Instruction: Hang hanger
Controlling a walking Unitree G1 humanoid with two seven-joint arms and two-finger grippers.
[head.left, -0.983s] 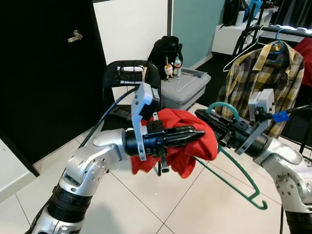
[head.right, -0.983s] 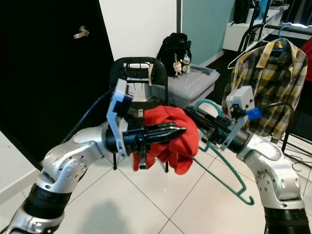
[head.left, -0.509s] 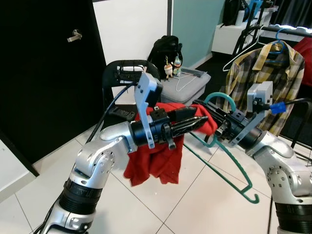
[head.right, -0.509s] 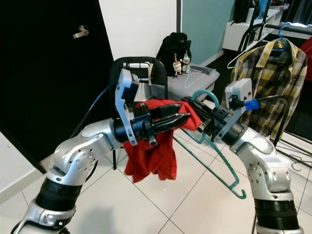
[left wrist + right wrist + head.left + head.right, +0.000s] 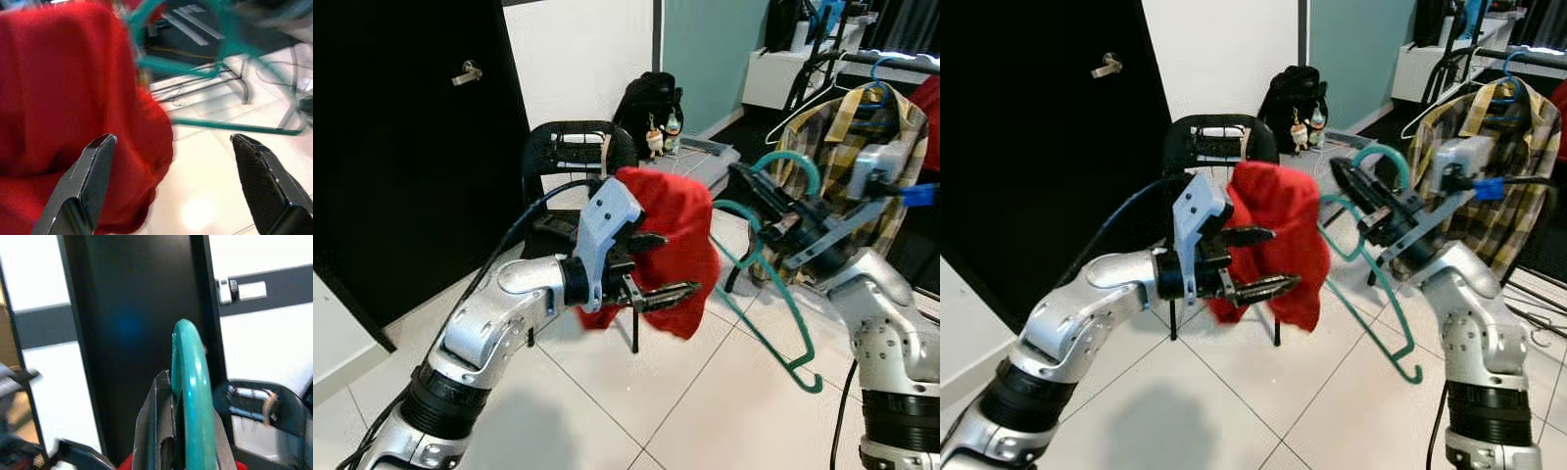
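Note:
A red garment (image 5: 672, 233) drapes over one arm of a teal hanger (image 5: 785, 324) held up in front of me. My right gripper (image 5: 750, 187) is shut on the hanger's neck just below the hook (image 5: 190, 382), which rises between its fingers in the right wrist view. My left gripper (image 5: 666, 266) stands open just in front of the garment's lower part, with nothing between its fingers (image 5: 93, 181). In the left wrist view the garment (image 5: 63, 98) hangs close behind one finger and the hanger's bar (image 5: 230, 128) runs across behind.
A black chair (image 5: 570, 152) stands right behind the garment, with a grey bin (image 5: 705, 162) and a black backpack (image 5: 646, 98) beyond it. A plaid shirt (image 5: 857, 132) hangs on a clothes rack (image 5: 891, 61) at the right. A black door (image 5: 411, 147) is on the left.
My left gripper has opened, let go of the red garment and dropped lower. My right arm has lifted the hanger up and to the right, so the garment hangs from it.

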